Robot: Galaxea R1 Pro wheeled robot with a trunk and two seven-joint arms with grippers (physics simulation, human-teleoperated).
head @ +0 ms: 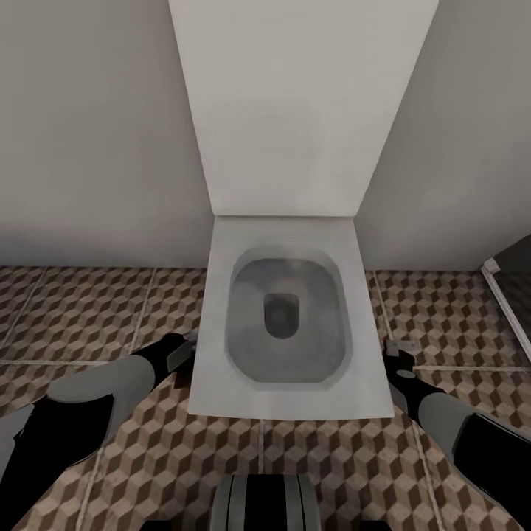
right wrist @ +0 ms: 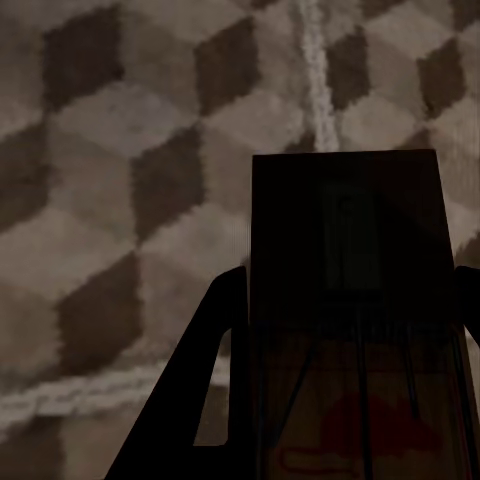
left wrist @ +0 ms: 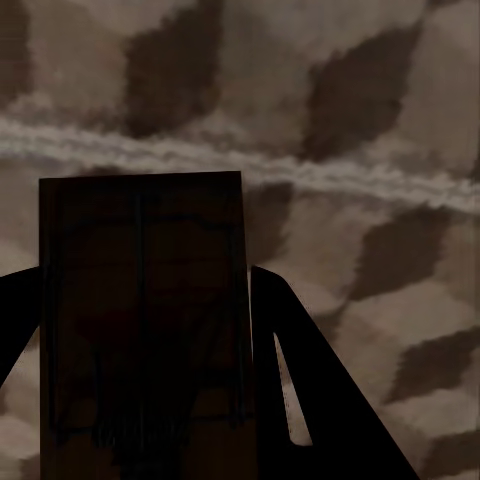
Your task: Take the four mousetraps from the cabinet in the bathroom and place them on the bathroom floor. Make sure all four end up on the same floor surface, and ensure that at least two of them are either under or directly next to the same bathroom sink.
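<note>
1. Head view: big white toilet dead centre, lid up against the pale wall, bowl open toward the lower middle of the frame.
2. Cube-pattern bathroom floor across the whole lower half, pale grout lines running through. No sink anywhere in frame.
3. Left arm coming in from the lower left, left gripper just beside the toilet's left edge. Right arm from the lower right, right gripper just off the toilet's right edge.
4. Left wrist view: left gripper clamped on a dark wooden mousetrap, wire parts faintly visible, tiles below. Lower left of that frame.
5. Right wrist view: same deal, right gripper pinching the second mousetrap, lower right of frame, held above the tiles.
6. Step in hand, probably: carrying two traps, looking for a drop spot. Wrong fixture here though. Next up: turn away from the toilet, find the sink, then lower both traps onto the tiles under or right next to it.
</note>
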